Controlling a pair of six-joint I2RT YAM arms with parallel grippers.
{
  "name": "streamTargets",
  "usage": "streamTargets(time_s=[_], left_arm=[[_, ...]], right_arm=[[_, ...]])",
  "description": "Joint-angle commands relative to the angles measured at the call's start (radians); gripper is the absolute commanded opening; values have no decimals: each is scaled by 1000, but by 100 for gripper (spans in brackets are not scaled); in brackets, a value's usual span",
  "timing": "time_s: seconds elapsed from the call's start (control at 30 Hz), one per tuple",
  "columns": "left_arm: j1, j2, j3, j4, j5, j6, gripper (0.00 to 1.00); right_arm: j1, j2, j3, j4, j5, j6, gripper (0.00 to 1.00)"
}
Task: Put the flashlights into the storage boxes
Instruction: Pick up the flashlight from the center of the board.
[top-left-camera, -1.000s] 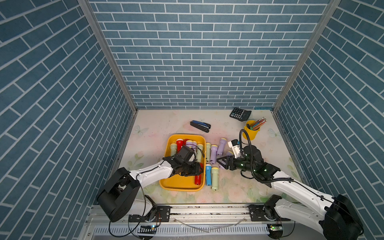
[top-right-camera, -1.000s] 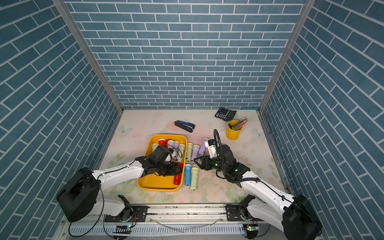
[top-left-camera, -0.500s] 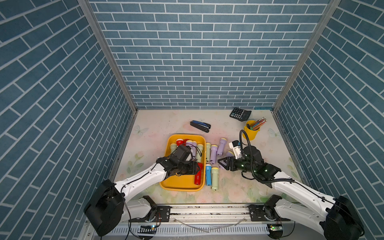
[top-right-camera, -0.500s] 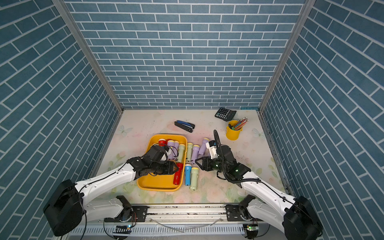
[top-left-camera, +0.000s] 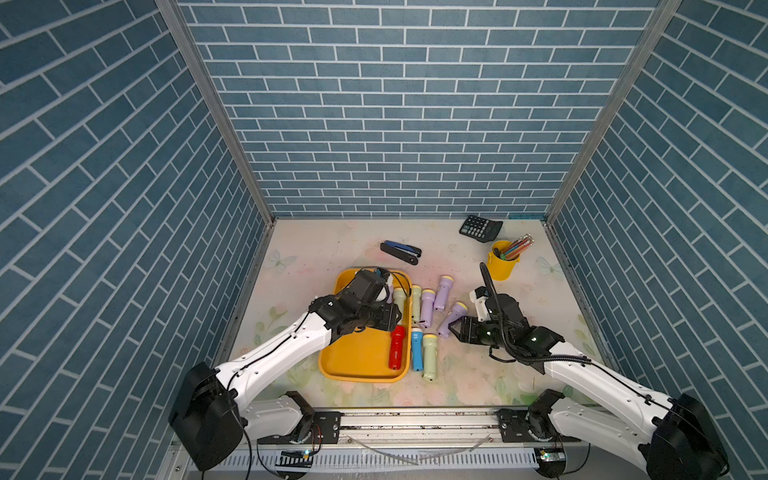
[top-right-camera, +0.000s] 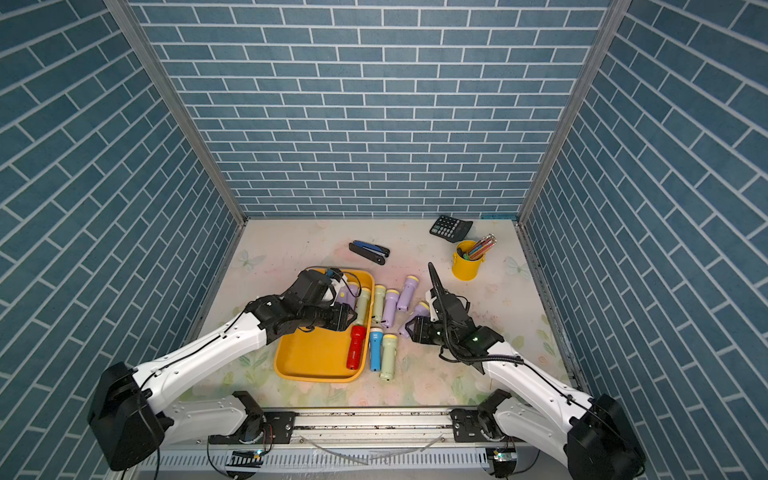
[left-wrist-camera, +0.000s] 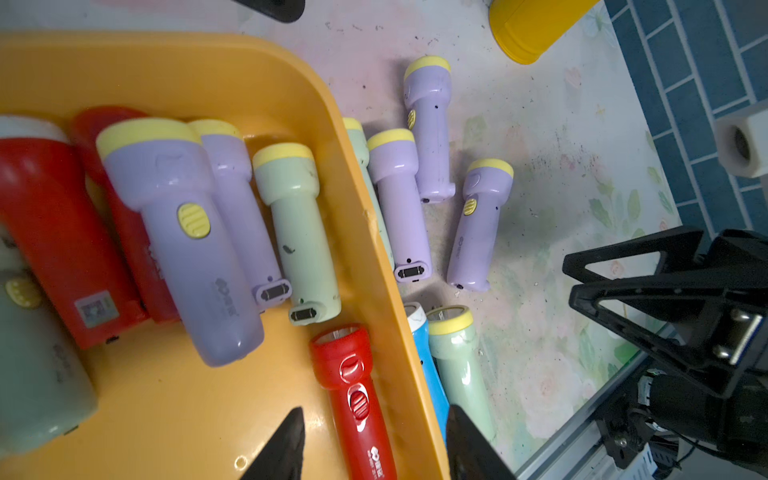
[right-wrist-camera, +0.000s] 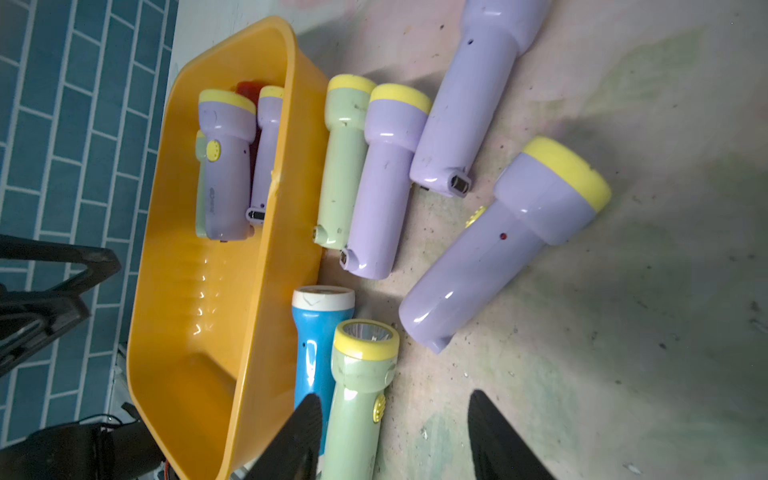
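The yellow-orange storage box (top-left-camera: 357, 361) lies front-centre. My left gripper (top-left-camera: 397, 319) hovers open over its right part, and a red flashlight (left-wrist-camera: 353, 382) lies loose on the tray floor beneath the spread jaws. Lilac (left-wrist-camera: 178, 232), red (left-wrist-camera: 54, 232) and pale green (left-wrist-camera: 299, 232) flashlights lie further in. Right of the tray, on the table, lie a blue flashlight (top-left-camera: 417, 349), pale green ones (top-left-camera: 430, 357) and lilac ones (top-left-camera: 427, 307). My right gripper (top-left-camera: 455, 330) stands open by a lilac flashlight (right-wrist-camera: 498, 249), holding nothing, with a pale green flashlight (right-wrist-camera: 357, 395) beside one finger.
A yellow pencil cup (top-left-camera: 503, 266) and a black calculator (top-left-camera: 481, 227) stand at the back right. A black-and-blue stapler (top-left-camera: 401, 252) lies behind the tray. Brick walls close in on three sides, and the arms' rail (top-left-camera: 415, 428) runs along the front edge.
My left arm's elbow has swung out to the left and its wrist has shifted slightly towards the back over the tray. The red flashlight has stayed put, and the right arm has shifted slightly to the right.
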Motion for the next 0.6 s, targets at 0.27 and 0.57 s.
streamTargets(time_s=[0.27, 0.57], left_arm=[[-63, 272, 336, -184, -14, 174, 55], [-172, 545, 609, -300, -31, 216, 55]], right_arm=[[-227, 51, -43, 152, -167, 68, 57], [-419, 50, -119, 191, -317, 50, 57]])
